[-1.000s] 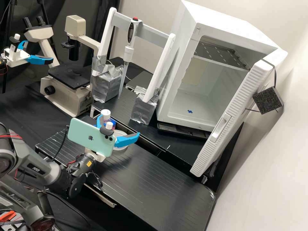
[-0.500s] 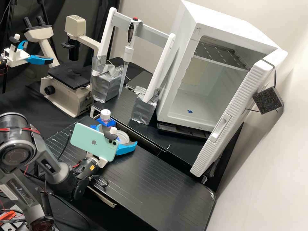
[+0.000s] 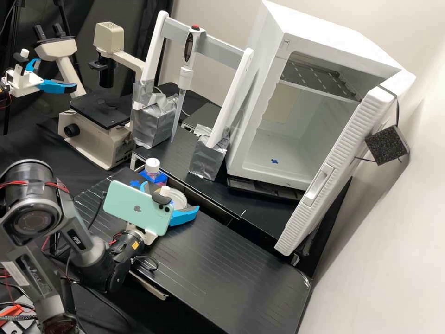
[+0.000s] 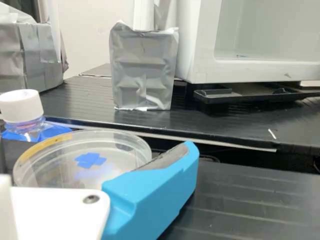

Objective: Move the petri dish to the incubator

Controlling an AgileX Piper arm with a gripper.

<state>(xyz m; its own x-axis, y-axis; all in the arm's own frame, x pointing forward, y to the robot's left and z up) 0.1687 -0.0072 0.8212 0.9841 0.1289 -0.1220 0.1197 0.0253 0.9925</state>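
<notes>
Lower than before, the gripper [image 3: 171, 195] spreads its fingers around the petri dish [image 4: 75, 167] on the black bench [image 3: 241, 269] — open incubator [image 3: 331, 35] far right.

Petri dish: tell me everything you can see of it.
The petri dish is round, shallow and clear, apparently plastic, with a yellowish strip along its rim; a blue cross shows on or through it. It lies flat on the black bench near the white-capped bottle, inside the open gripper. Nothing grips it.

Bright light; soft wall [image 3: 394, 250] shadows
</notes>
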